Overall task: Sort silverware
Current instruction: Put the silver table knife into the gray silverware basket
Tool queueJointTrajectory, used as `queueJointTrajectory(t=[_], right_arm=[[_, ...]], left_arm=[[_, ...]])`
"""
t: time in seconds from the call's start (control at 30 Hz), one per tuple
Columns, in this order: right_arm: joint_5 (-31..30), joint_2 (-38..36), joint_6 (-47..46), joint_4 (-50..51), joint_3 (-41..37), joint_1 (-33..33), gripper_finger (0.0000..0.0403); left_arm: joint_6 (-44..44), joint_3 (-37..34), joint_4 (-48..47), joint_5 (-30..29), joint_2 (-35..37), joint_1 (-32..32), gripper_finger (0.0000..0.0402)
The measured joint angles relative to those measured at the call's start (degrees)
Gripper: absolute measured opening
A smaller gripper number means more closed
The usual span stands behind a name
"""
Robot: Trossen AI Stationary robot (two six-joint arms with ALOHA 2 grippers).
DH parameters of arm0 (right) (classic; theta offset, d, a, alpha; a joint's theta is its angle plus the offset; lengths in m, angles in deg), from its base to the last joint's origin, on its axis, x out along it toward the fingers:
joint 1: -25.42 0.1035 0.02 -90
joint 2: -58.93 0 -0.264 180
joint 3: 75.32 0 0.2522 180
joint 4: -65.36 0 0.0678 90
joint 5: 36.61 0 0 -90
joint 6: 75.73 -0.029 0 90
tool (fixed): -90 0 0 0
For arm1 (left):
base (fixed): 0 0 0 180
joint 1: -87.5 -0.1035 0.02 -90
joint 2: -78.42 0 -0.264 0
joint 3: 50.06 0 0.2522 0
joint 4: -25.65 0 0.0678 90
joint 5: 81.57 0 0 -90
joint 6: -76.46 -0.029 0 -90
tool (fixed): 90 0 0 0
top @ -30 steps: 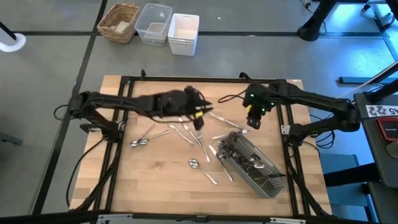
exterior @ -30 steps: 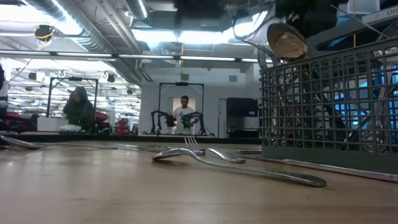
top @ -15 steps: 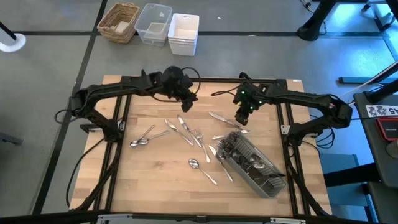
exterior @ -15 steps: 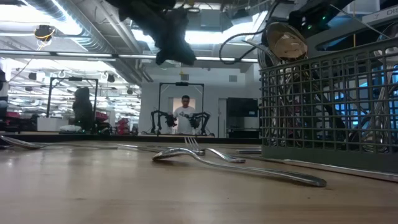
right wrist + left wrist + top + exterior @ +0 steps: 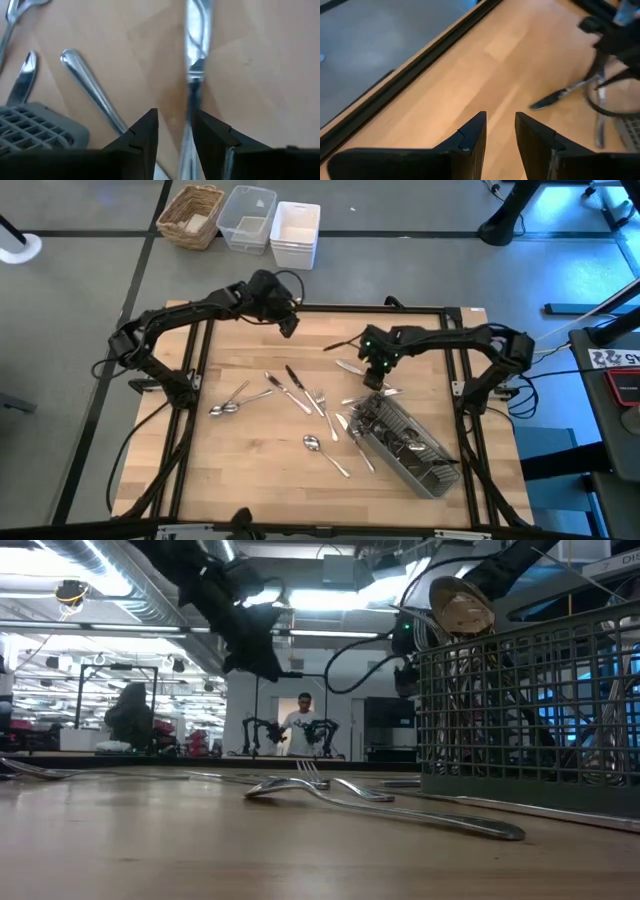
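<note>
Pale wooden boards make up the table (image 5: 250,480), ringed by a black frame, and loose silverware (image 5: 300,395) is strewn across its middle. At about four o'clock from the centre sits the grey cutlery caddy (image 5: 410,445), already holding several pieces, spoon bowls poking above its mesh in the low view.

At roughly one o'clock the right gripper (image 5: 175,132) hangs low over a table knife (image 5: 196,55), fingers set narrowly either side of the blade line but nothing clamped that I can see. My guess is it is lining up a pick, handle running between the jaws. Another handle (image 5: 95,95) lies just beside, and the caddy corner is near; either could foul the fingers.

At eleven o'clock, by the frame's far rail, the left gripper (image 5: 499,132) is drawing back, fingers slightly apart and empty. Beyond the table edge stand a wicker basket (image 5: 192,215) and white bins (image 5: 295,232).
</note>
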Motion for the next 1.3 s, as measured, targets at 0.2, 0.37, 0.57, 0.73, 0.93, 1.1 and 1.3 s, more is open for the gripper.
queueJointTrajectory(t=[0.2,0.37,0.57,0.73,0.93,1.1,1.3], right_arm=[[-8.57,2.08,0.07,-3.02,0.00,3.80,0.0119],[-9.59,5.00,0.06,-4.13,0.06,4.83,0.0119],[-12.67,6.04,0.05,-5.70,0.25,4.73,0.0119],[-13.23,5.13,-0.07,-5.78,0.04,4.70,0.0119],[-13.37,3.41,-0.86,-5.95,-0.02,4.70,0.0119],[-14.59,3.24,-1.45,-6.13,0.00,4.70,0.0119],[-17.60,3.42,-1.49,-6.90,0.00,4.64,0.0119]], left_arm=[[-0.48,-2.35,-0.32,-0.02,0.00,-3.09,0.0095],[-0.63,-3.76,0.10,-0.02,0.00,-3.75,0.0095],[-0.62,-5.10,0.28,-0.01,0.00,-3.69,0.0095],[-0.61,-5.67,0.19,-0.02,0.00,-3.67,0.0095],[-0.54,-5.67,0.33,-0.02,0.00,-3.67,0.0095],[-0.49,-5.67,0.36,-0.02,0.00,-3.67,0.0095],[-0.58,-5.67,0.37,-0.03,0.00,-3.67,0.0095]])
